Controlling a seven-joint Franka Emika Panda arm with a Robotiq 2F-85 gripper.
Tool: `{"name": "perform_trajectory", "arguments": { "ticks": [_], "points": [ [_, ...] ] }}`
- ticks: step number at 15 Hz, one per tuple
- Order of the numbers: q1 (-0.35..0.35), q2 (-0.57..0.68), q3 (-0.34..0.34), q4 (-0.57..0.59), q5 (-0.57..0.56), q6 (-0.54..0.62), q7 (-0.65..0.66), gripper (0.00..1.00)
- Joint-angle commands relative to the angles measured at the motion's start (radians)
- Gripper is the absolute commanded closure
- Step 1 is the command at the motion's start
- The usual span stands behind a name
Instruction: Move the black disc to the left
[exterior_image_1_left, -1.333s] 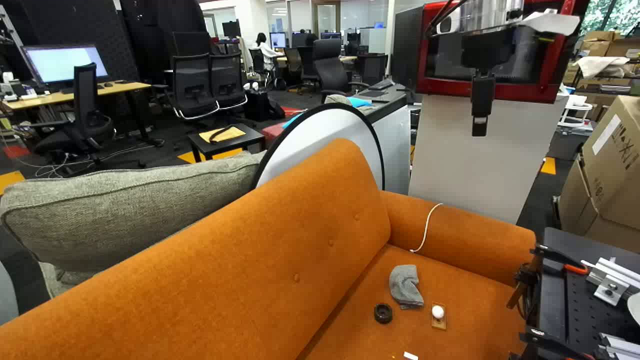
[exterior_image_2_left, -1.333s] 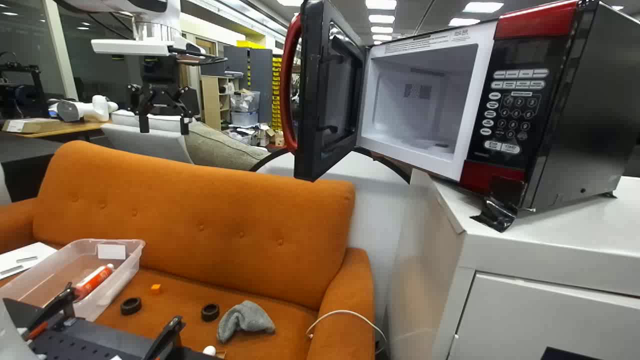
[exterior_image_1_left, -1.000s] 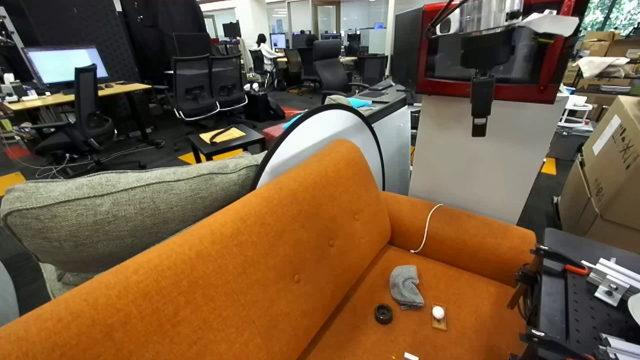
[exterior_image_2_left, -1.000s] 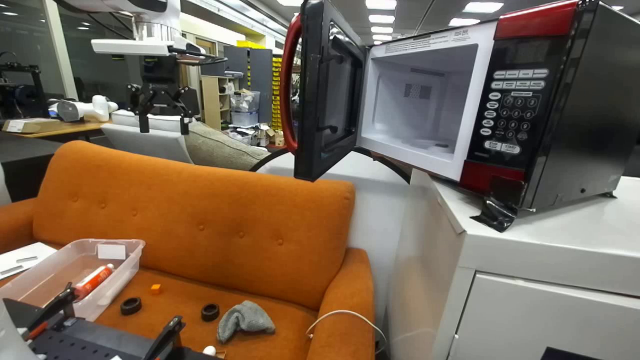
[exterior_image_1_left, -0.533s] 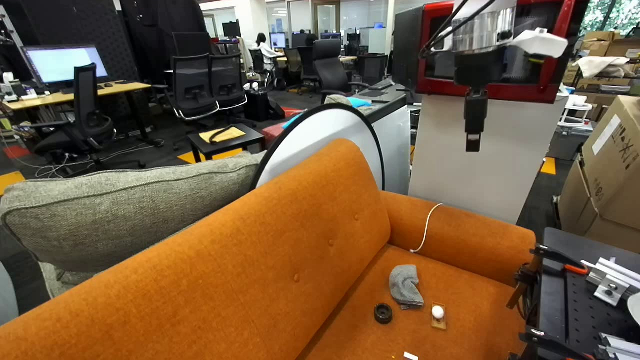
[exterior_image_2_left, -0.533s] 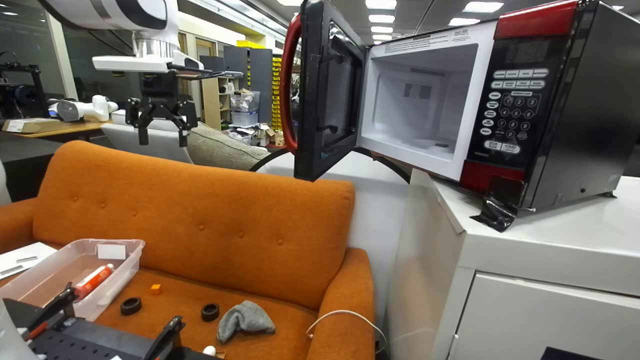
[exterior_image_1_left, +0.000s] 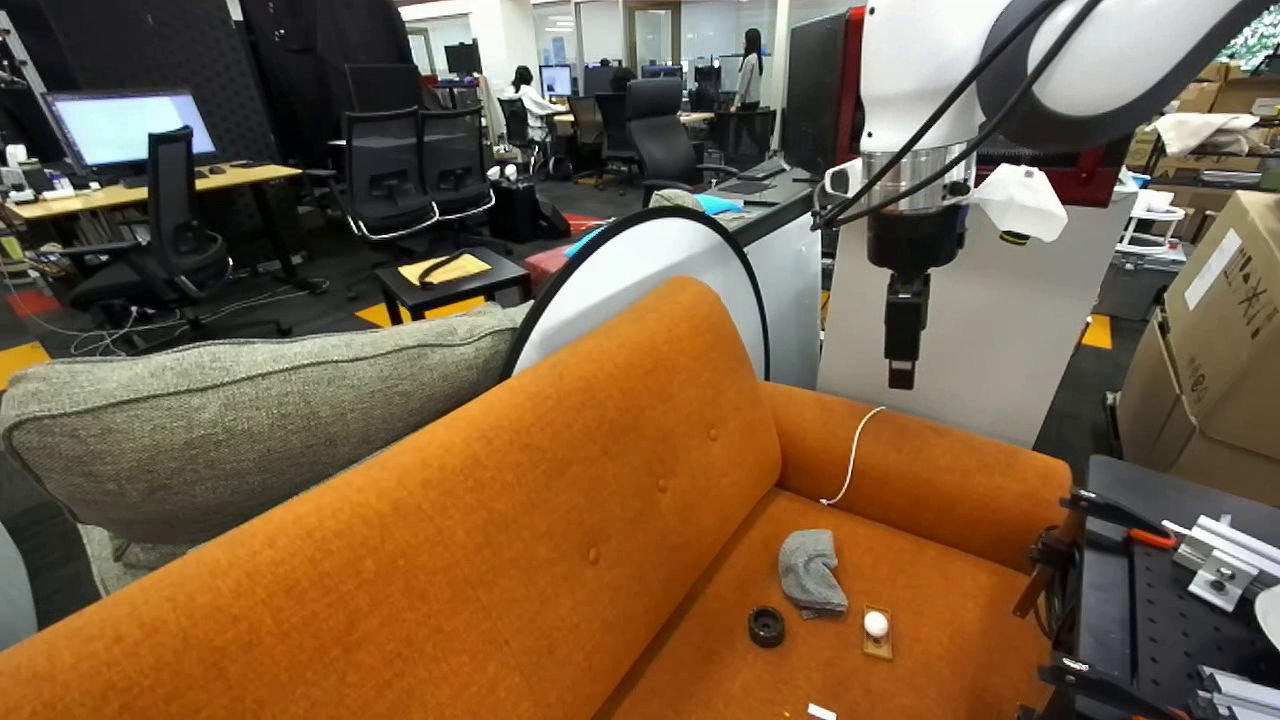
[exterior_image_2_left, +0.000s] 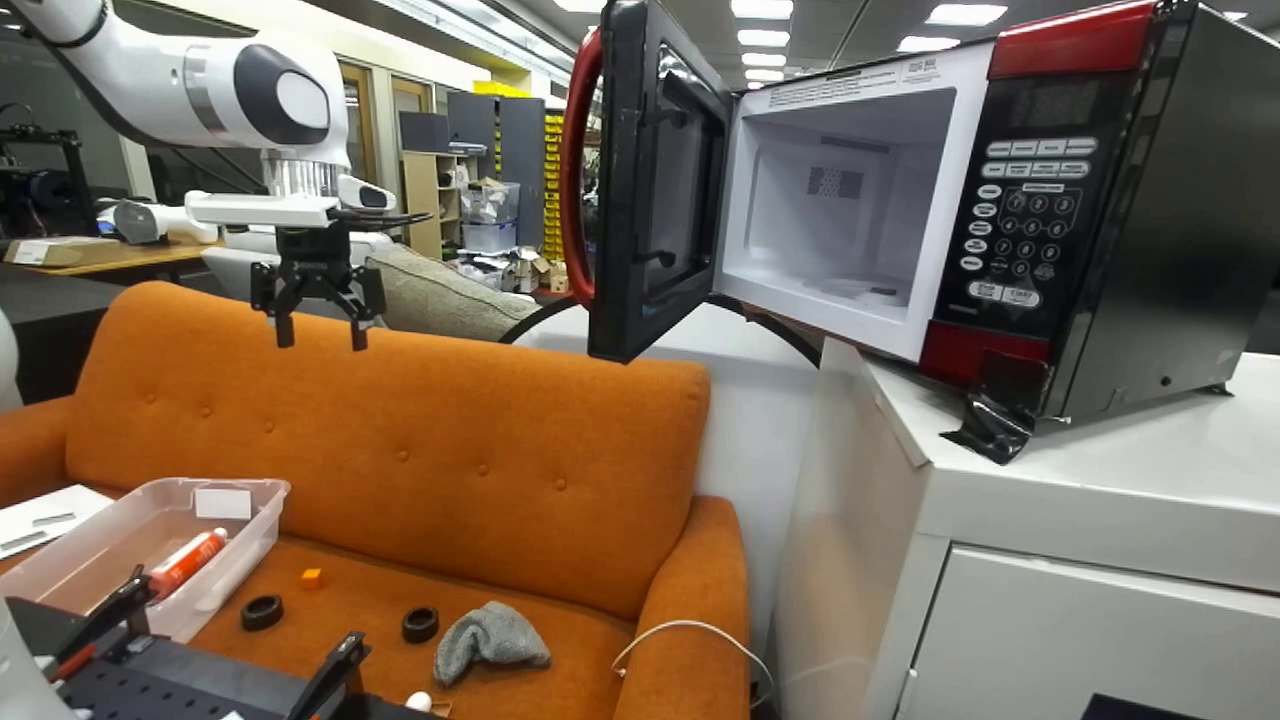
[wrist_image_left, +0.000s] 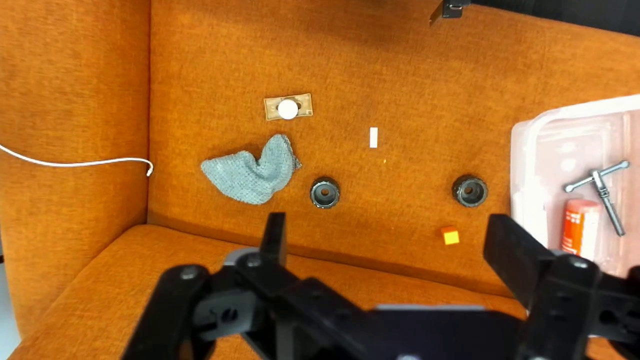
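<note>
Two black discs with hollow centres lie on the orange sofa seat. One disc (wrist_image_left: 325, 200) is beside the grey cloth and shows in both exterior views (exterior_image_1_left: 767, 627) (exterior_image_2_left: 420, 625). The other disc (wrist_image_left: 470, 197) is near the clear bin; it shows in an exterior view (exterior_image_2_left: 262, 612). My gripper (wrist_image_left: 389, 218) is open and empty, pointing down. It hangs well above the seat in both exterior views (exterior_image_1_left: 901, 380) (exterior_image_2_left: 321, 340). In the wrist view both discs appear beyond the fingertips, touching neither finger.
A grey cloth (wrist_image_left: 250, 172), a tan plate with a white knob (wrist_image_left: 288, 109), a white strip (wrist_image_left: 373, 137) and an orange cube (wrist_image_left: 450, 236) lie on the seat. A clear bin (wrist_image_left: 522, 170) holds a red tube. The sofa backrest (exterior_image_2_left: 400, 430) and open microwave door (exterior_image_2_left: 655, 200) stand nearby.
The arm and gripper have come down toward the sofa and, in an exterior view, shifted left. The fingers stay open. The discs and other objects on the seat have not moved.
</note>
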Motion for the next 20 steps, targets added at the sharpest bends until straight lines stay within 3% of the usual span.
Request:
{"name": "perform_trajectory", "arguments": {
  "ticks": [1, 4, 7, 11, 14, 17, 18, 20],
  "points": [
    [-0.003, -0.003, 0.003, 0.001, 0.001, -0.001, 0.0, 0.0],
    [-0.002, -0.005, 0.002, -0.008, 0.017, 0.02, 0.009, 0.0],
    [0.006, 0.061, 0.004, -0.038, 0.067, 0.146, 0.014, 0.0],
    [0.019, 0.268, 0.02, -0.076, 0.096, 0.417, 0.041, 0.0],
    [0.029, 0.468, 0.035, -0.042, 0.093, 0.54, 0.046, 0.0],
    [0.049, 0.622, 0.034, 0.025, 0.057, 0.569, 0.045, 0.0],
    [0.04, 0.568, 0.04, -0.025, 0.074, 0.57, 0.041, 0.0],
    [0.042, 0.611, 0.04, -0.002, 0.072, 0.572, 0.042, 0.0]
  ]
}}
